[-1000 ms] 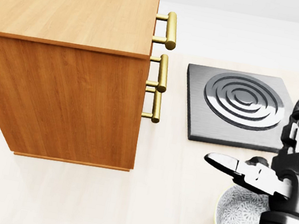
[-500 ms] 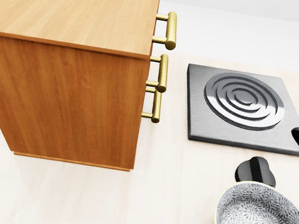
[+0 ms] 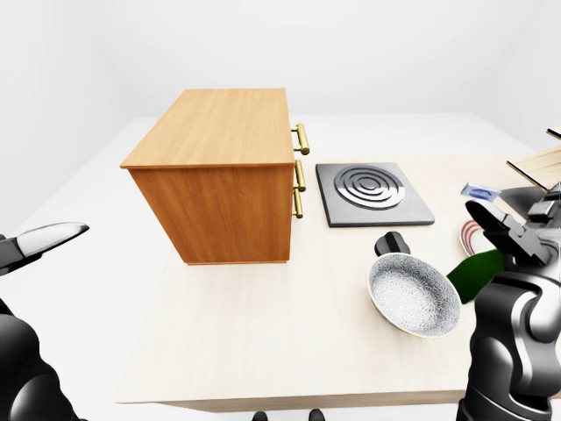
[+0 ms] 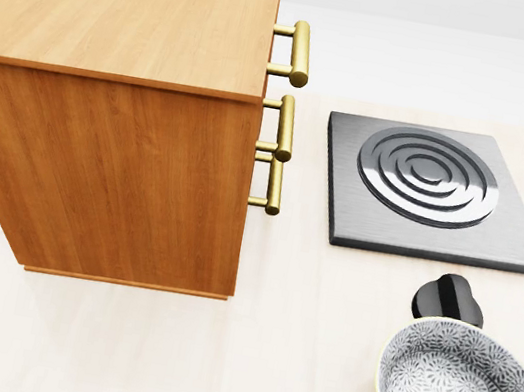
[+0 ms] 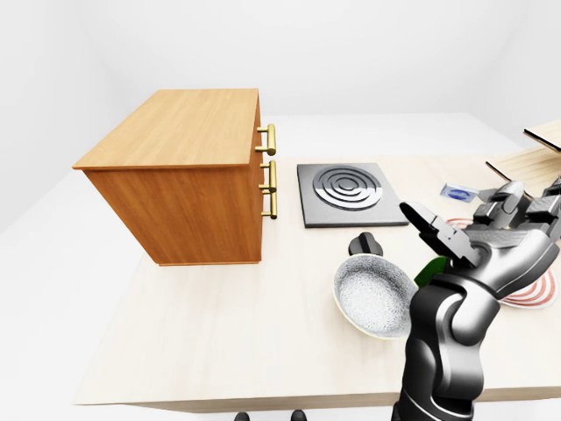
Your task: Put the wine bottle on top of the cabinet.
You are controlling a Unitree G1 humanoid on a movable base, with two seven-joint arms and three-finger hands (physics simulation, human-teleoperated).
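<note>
The wine bottle [image 3: 473, 272] is dark green and lies on the table just right of the patterned bowl [image 3: 412, 294]. My right forearm hides most of it. A sliver of the bottle also shows in the right-eye view [image 5: 429, 270]. My right hand [image 5: 473, 219] is open with its fingers spread, hovering above the bottle and not touching it. The wooden cabinet [image 3: 219, 167] stands at the table's left, with its flat top bare and its brass handles [image 3: 301, 162] facing right. My left hand [image 3: 44, 241] is low at the left edge of the left-eye view, open and empty.
A grey hob plate [image 3: 372, 193] lies right of the cabinet. A black knob [image 3: 392, 243] sits between the hob plate and the bowl. A red-ringed plate [image 5: 535, 289], a small blue item [image 3: 480, 189] and wooden boards [image 3: 543, 165] are at the far right.
My right hand has moved right, out of the head view. That uncovers the bowl and the black knob there. The cabinet and hob plate have not moved.
</note>
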